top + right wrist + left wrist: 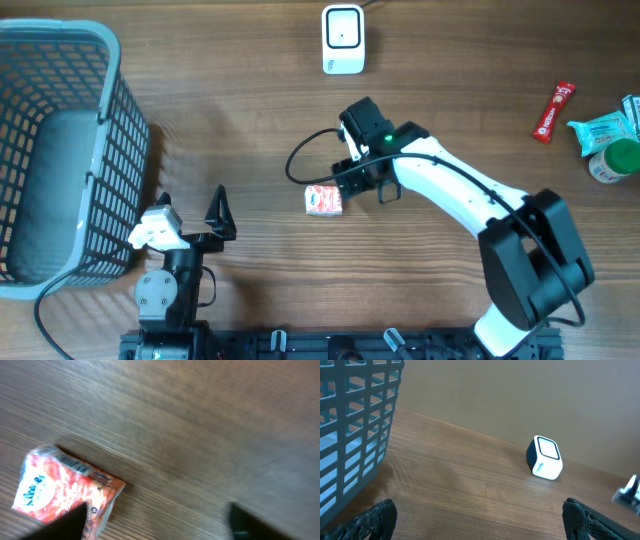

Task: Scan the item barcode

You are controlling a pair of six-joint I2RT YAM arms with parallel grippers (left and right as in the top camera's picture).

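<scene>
item: red-and-white packet (pixel 323 199) lying flat on desk (pixel 250 130), near of scanner (pixel 342 39)
right pincer (pixel 362 186): spread, just right of packet, holding nothing
left pincer (pixel 190 205): spread, beside basket (pixel 60 150)

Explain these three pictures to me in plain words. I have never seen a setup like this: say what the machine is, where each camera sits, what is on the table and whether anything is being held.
The machine is two robot arms at a wooden table. One picture looks down from above; the other two come from small cameras on each arm's wrist.

From above, the right gripper hangs just beside a small red-and-white packet, jaws open, holding nothing. Its wrist view shows that packet lying on the wood. The left gripper sits near the front edge, open and empty, next to a grey basket.

The white box at the far side is the barcode scanner, also seen in the left wrist view. At the far right lie a red stick-shaped wrapper, a teal packet and a green-lidded container.
</scene>
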